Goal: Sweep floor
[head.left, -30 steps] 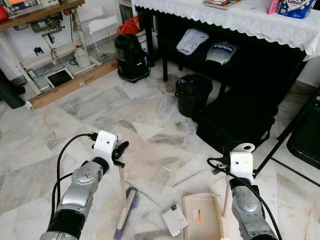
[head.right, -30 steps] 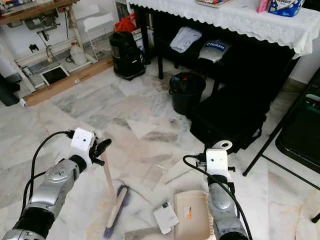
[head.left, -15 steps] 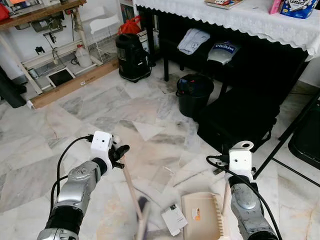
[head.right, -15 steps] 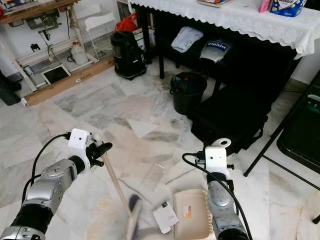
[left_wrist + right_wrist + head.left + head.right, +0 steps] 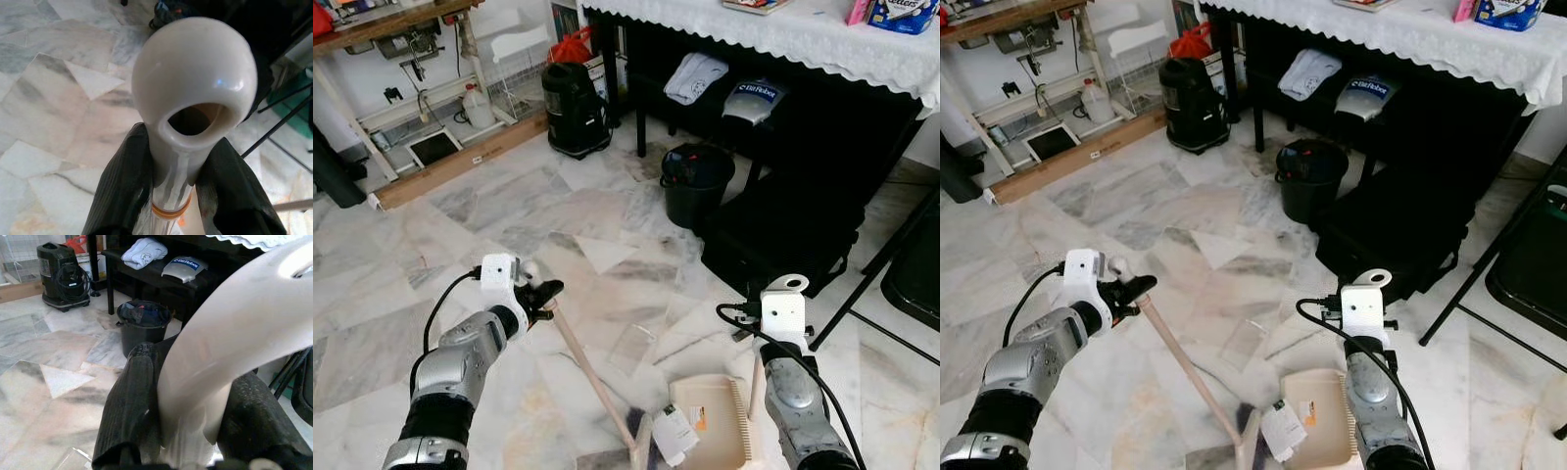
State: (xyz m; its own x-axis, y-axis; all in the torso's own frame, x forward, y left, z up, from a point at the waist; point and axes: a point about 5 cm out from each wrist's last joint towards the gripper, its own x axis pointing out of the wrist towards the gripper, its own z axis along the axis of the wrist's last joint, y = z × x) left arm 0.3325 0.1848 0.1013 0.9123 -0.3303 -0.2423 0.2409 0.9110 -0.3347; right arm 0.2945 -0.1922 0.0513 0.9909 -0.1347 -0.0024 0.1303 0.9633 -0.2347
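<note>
Left claw (image 5: 545, 297) clamped on the rounded top of the broom handle (image 5: 592, 375), shaft slanting down and right so the broom head (image 5: 638, 443) meets the marble floor (image 5: 509, 225) at the near edge. Right claw (image 5: 190, 431) gripping the dustpan's upright handle, holding the dustpan (image 5: 710, 431) flat just right of the head. Paper scrap (image 5: 674, 435) at the dustpan's lip, likely being pushed in.

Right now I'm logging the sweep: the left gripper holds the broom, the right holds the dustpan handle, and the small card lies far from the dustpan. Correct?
Not quite: the card lies right at the dustpan's edge, as the left eye view shows. The left gripper does hold the broom, and the right gripper the dustpan handle.
</note>
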